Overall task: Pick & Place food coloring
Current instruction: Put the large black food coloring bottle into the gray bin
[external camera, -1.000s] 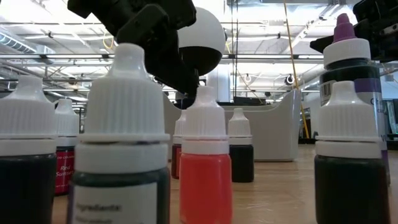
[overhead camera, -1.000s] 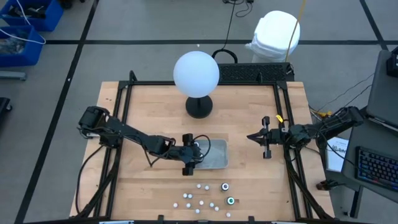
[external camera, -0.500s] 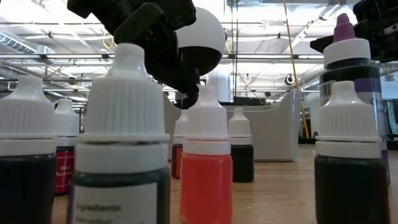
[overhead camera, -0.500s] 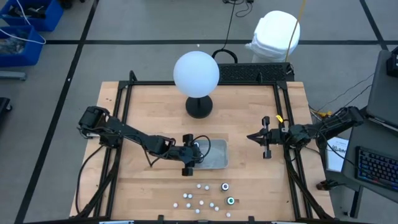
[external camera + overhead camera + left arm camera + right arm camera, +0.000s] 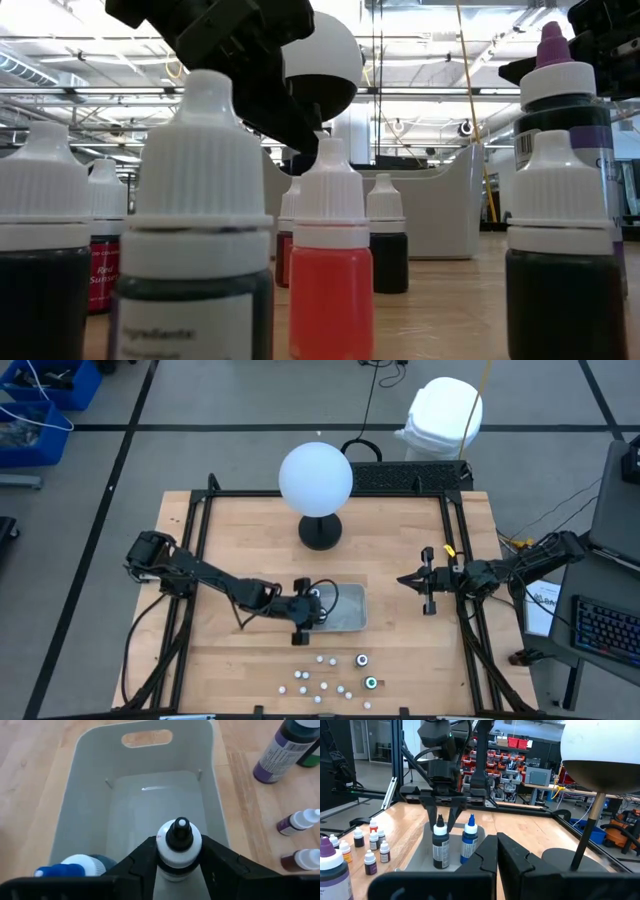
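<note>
Over the grey tray, your left gripper has its jaws clamped on a black-tipped food coloring bottle (blue-capped bottle just beside). Release crooked and it could topple both. Right gripper waits well apart, jaws together.

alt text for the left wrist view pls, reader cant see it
The left gripper clasps a dark bottle with a white collar and black tip over a grey tray on a wooden table. A blue-capped bottle stands in the tray beside it, and more bottles sit outside on the table.
</note>
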Robot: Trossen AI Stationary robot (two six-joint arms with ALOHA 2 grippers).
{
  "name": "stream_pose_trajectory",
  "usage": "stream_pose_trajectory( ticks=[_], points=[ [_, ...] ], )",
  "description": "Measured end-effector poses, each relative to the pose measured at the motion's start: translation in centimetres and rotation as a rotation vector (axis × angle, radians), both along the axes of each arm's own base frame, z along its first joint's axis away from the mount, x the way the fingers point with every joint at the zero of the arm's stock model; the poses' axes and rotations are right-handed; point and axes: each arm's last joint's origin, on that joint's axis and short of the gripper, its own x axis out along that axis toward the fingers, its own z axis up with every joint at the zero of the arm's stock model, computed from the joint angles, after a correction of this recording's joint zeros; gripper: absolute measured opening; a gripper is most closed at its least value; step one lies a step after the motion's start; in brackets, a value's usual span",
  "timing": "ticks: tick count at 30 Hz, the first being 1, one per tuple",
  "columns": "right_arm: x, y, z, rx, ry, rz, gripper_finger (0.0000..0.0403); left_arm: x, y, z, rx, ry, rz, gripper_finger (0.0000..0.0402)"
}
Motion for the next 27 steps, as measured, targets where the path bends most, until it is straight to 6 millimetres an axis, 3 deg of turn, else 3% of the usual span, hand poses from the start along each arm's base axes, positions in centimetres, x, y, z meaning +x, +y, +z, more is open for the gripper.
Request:
stream_pose_trajectory(
  ticks=[7, 27],
  points=[
    [0.0, 0.0, 0.0, 0.000, 0.000, 0.000, 0.0000, -0.2, -0.6, 0.0, -0.011, 0.003, -0.005, 0.0124],
    [0.0, 0.0, 0.0, 0.000, 0.003, -0.002, 0.0000, -2.0, -1.0, 1.2, 0.019, 0.052, 0.078, 0.0139]
  ],
)
